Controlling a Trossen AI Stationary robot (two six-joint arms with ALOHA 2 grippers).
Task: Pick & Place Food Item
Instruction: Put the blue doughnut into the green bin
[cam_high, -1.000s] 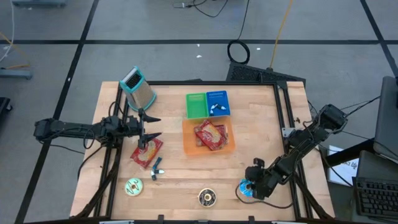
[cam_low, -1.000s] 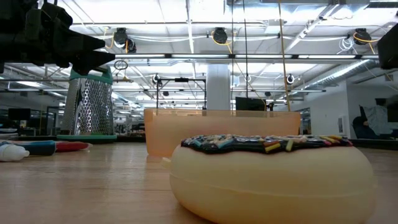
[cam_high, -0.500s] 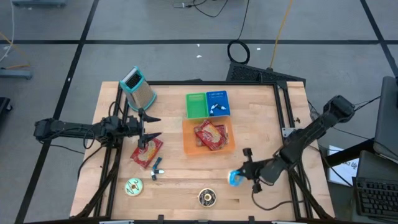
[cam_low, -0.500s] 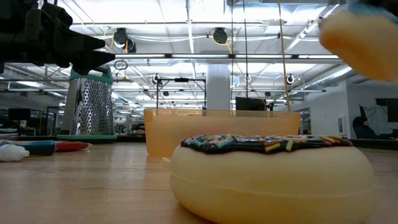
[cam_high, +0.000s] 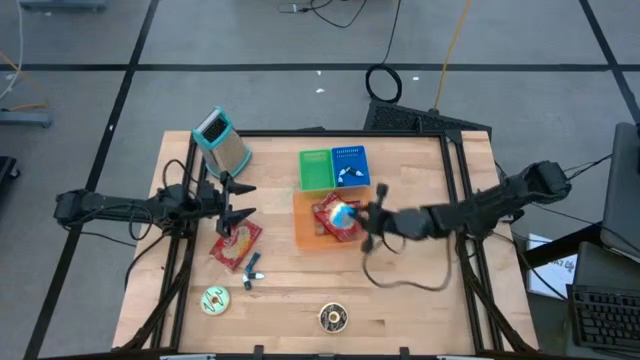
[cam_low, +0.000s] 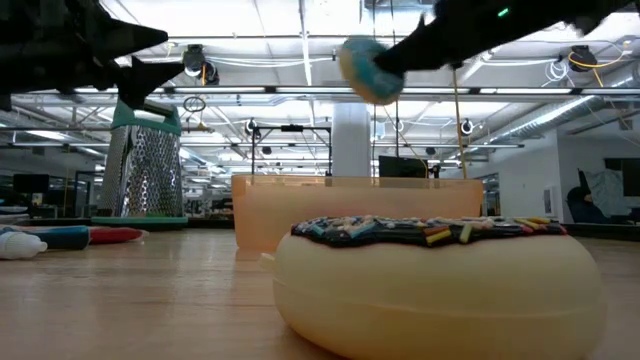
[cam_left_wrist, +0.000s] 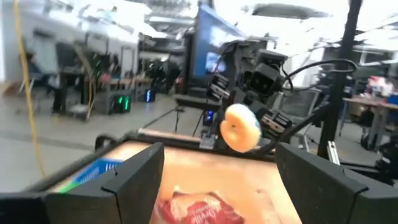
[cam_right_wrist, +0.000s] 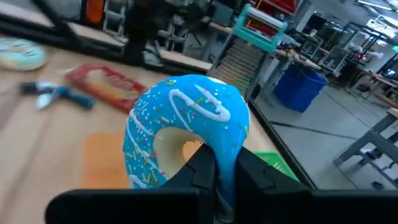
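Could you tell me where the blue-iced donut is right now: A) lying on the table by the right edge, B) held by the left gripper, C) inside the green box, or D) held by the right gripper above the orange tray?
D: the right gripper is shut on the blue-iced donut, carrying it in the air over the orange tray.

Two dark, slender, multi-joint arms, one at each side of the worktop (cam_high: 420, 300).

The left arm (cam_high: 120, 208) and right arm (cam_high: 480, 208) are black throughout, built of narrow links joined by bulkier rounded housings. A thin dark cable (cam_high: 400, 283) loops loosely beneath the right arm. Each arm ends in two dark, flat-sided, blocky fingers (cam_left_wrist: 134, 180); the right arm's wrist housing (cam_left_wrist: 261, 74) is angular, and a small green light (cam_low: 503, 12) shows on that arm.
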